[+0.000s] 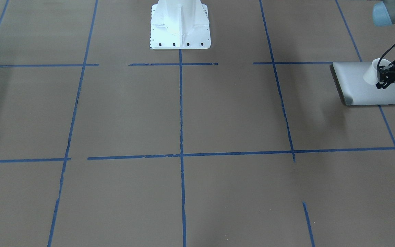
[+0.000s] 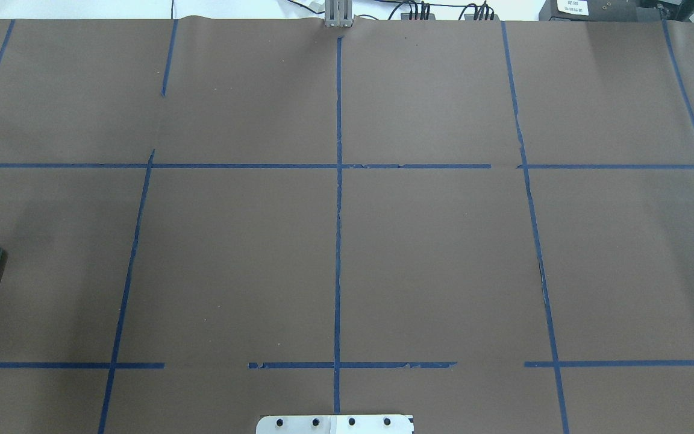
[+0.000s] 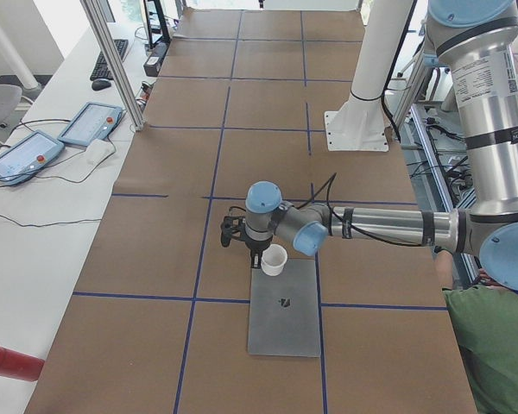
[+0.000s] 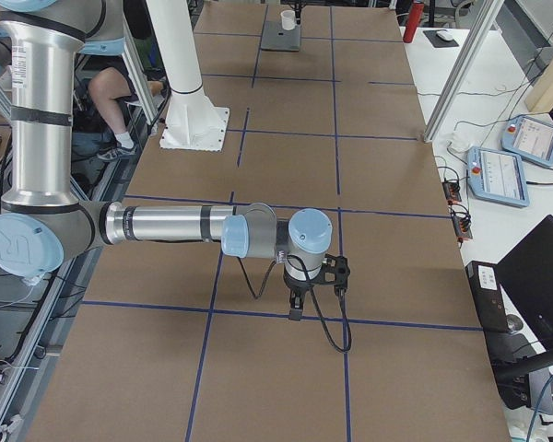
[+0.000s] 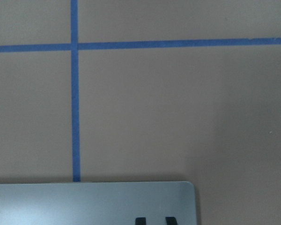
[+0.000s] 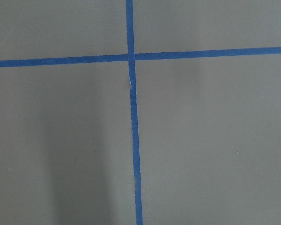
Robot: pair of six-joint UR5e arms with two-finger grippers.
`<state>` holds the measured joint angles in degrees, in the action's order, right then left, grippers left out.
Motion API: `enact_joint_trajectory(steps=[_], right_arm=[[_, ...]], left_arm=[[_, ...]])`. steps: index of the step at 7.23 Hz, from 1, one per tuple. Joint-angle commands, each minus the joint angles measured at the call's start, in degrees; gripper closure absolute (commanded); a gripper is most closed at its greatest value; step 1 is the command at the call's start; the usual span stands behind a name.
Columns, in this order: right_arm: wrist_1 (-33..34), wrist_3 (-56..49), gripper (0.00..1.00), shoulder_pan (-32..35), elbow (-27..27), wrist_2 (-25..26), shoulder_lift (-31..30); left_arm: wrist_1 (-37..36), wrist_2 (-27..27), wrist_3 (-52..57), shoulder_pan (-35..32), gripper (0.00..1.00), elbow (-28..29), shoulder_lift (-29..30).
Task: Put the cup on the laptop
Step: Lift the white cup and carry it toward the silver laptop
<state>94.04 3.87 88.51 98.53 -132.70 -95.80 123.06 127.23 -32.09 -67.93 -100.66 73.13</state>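
Looking across the brown paper-covered surface, we see blue tape lines marking it into a grid. The white robot base is bolted at its robot-side edge.

The left arm reaches out low and level over the surface's left end. The right arm stretches out level over bare paper toward the other end, well apart from the task's things.

The laptop lies flat and closed at the left end, its dark logo facing up.

The left hand hangs over the end of the lid nearer the middle of the surface, with its dark fingers pointing down against the side of the cup. In the left wrist view only two dark fingertips show at the bottom edge, with a small gap between them over the grey lid. This hand grips the cup.

The right hand points down above a crossing of tape lines. We see it only from the side, so we cannot tell how far apart its fingers are.

The small white cup is held upright, rim up, above that same end of the lid. Its base is clear of the lid.
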Motion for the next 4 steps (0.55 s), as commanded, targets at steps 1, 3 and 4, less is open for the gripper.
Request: enact_joint_trajectory(steps=[1, 3, 4], right_arm=[[0.0, 0.0, 0.00, 0.0, 0.0, 0.0, 0.0], [0.0, 0.0, 0.00, 0.0, 0.0, 0.0, 0.0], [0.0, 0.0, 0.00, 0.0, 0.0, 0.0, 0.0]], left_arm=[[16.5, 0.0, -2.8, 0.0, 1.00, 12.2, -1.9], [21.3, 0.0, -6.3, 0.0, 1.00, 15.0, -1.9], [21.3, 0.0, -6.3, 0.1, 1.00, 15.0, -1.9]])
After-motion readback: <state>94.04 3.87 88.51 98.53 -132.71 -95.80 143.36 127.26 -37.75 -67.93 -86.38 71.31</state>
